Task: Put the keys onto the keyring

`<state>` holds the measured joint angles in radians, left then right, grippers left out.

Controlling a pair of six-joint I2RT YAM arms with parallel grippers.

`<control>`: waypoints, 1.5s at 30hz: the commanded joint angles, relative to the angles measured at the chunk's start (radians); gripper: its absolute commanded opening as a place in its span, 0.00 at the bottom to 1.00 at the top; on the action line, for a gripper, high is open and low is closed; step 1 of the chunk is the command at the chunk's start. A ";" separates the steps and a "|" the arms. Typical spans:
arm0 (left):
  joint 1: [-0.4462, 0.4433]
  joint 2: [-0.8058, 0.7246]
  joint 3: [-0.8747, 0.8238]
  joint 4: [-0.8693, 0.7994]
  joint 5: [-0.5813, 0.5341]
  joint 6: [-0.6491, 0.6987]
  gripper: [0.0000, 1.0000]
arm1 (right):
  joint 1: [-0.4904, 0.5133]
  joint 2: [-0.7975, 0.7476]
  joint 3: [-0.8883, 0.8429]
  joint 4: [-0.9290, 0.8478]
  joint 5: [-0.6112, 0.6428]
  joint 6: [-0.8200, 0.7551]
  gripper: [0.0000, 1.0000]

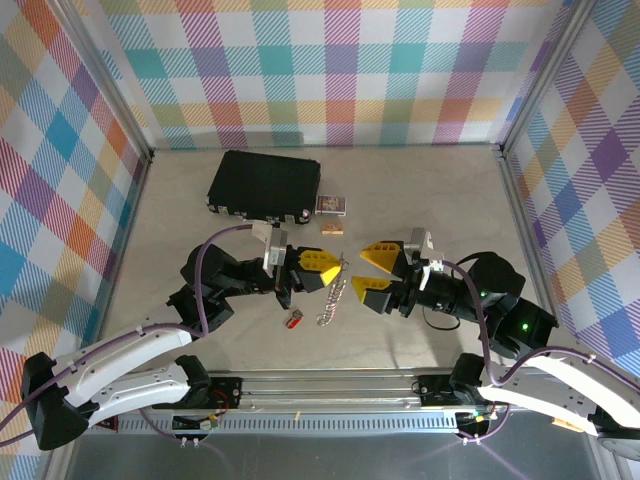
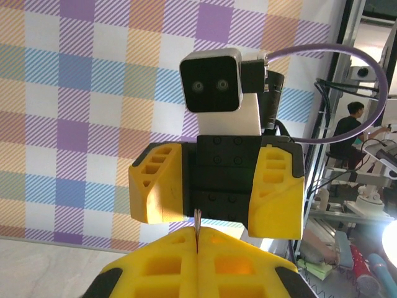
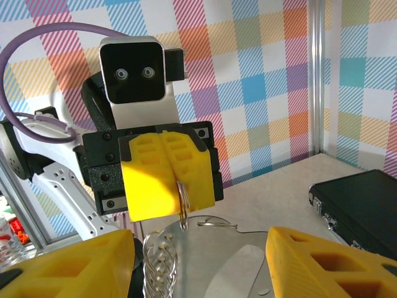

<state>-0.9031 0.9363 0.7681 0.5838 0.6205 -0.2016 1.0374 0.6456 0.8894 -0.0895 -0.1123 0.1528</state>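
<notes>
- Left end effector [image 1: 332, 272] is pressed together, pinching the keyring chain, which hangs downward.
- Right end effector [image 1: 360, 273] is spread and empty, just beside them.
- Small red item lies on the worktop [image 1: 420, 200], nearer the left arm.

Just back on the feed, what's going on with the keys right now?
The left gripper is shut on a thin ring of the keyring chain, which hangs from its tips. The right gripper faces it close by, jaws open, gripping nothing. The small red item lies on the table beside the hanging chain, not yet joined to it.
</notes>
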 commanded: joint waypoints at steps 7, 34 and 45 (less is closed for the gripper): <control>-0.003 0.003 -0.006 0.108 0.027 -0.034 0.00 | -0.001 0.035 0.025 0.044 -0.066 0.038 0.51; -0.003 -0.001 -0.026 0.111 0.035 -0.036 0.00 | 0.000 0.085 -0.005 0.173 -0.101 0.069 0.11; -0.003 -0.008 -0.023 0.086 0.033 -0.026 0.00 | 0.000 0.078 -0.004 0.145 -0.103 0.040 0.00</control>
<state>-0.9028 0.9413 0.7425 0.6502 0.6312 -0.2317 1.0348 0.7296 0.8867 0.0299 -0.2031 0.2173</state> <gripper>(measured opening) 0.063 0.056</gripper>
